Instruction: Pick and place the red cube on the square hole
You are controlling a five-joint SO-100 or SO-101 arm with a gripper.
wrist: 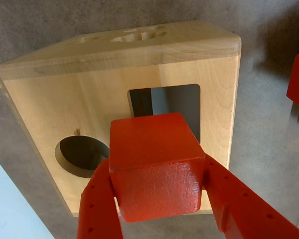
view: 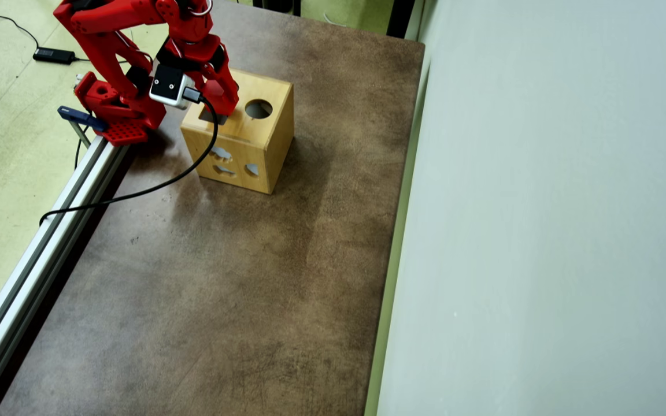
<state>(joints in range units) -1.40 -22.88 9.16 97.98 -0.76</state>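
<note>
Hanging clamped between both fingers of the hand point(wrist: 157, 191), the red cube point(wrist: 157, 167) sits just above the square hole point(wrist: 177, 107) in the wooden box point(wrist: 55, 99) on the table point(view: 223, 277), apparently being lined up for release.

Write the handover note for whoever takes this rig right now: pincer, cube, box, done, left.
Pincer: shut on the red cube, one finger on each side, seen in the wrist view.
Cube: held above the top face of the wooden box, just in front of the square hole in the wrist view, partly covering it. The round hole sits beside it on the same face.
Done: cube picked up and carried to the box.
Left: line the cube up squarely over the square hole, lower it and release. Whether its lower edge already touches the box cannot be told.
</note>
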